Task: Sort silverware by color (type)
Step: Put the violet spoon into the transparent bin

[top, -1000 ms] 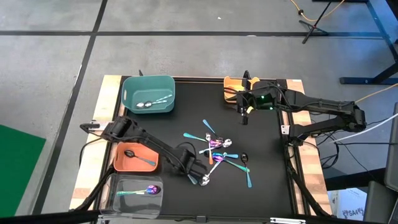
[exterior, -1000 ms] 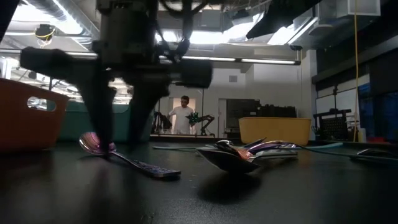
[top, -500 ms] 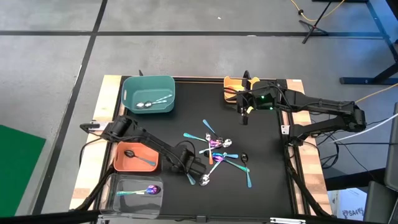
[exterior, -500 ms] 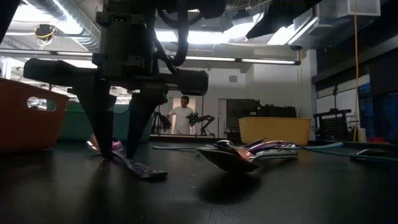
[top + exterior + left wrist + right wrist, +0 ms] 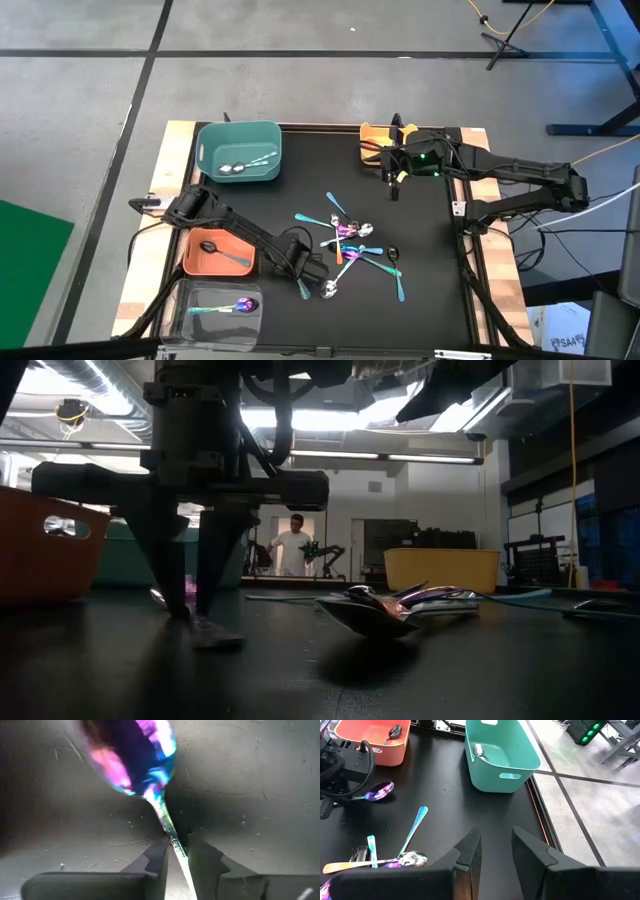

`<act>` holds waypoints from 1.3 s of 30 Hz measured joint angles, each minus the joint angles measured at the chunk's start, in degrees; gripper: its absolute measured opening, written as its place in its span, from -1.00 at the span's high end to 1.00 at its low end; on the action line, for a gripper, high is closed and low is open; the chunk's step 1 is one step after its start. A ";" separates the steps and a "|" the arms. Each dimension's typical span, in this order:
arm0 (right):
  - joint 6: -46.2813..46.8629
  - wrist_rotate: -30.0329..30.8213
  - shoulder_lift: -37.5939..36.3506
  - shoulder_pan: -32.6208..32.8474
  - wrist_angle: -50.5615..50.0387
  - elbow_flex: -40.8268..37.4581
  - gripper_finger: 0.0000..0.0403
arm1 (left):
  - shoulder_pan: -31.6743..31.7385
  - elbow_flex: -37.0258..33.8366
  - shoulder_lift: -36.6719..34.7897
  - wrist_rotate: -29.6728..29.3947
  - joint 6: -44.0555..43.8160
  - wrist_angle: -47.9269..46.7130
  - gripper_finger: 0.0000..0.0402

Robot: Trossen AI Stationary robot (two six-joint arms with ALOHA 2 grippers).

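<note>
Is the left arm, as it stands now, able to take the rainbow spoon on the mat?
Probably yes. The left hand is down on the mat with its fingers on both sides of the rainbow spoon handle, and nothing lies between them. The right hand waits near the yellow bin, out of the way.

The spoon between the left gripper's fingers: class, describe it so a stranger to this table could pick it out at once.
Start at the clear bin in the black mat's near left corner. Just to its right, the left gripper reaches down to the iridescent purple spoon, its fingers astride the thin handle. It lies apart from the central pile, unlike the other loose spoons.
</note>
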 joint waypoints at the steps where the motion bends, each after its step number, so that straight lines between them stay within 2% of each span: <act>1: 0.00 0.00 0.00 -0.02 0.00 0.00 0.52 | 0.00 0.00 0.01 -0.23 0.00 0.01 0.73; 9: -0.02 0.00 0.00 -0.02 -0.02 0.00 0.52 | -0.07 -0.07 0.11 -2.09 0.02 0.15 0.94; 19: -0.01 0.01 0.00 -0.01 -0.03 0.00 0.52 | -0.09 0.51 0.13 -3.19 3.32 0.08 0.96; 26: -0.02 0.00 0.00 -0.02 -0.05 0.00 0.52 | 0.10 4.44 0.81 -8.63 9.67 -1.88 0.96; 33: 0.00 0.02 0.00 -0.01 -1.44 0.00 0.52 | 0.39 9.15 0.70 -8.68 19.65 -2.79 0.96; 39: 0.00 0.02 0.00 0.00 -4.51 0.00 0.52 | 0.65 13.60 0.48 -13.00 29.45 -5.22 0.96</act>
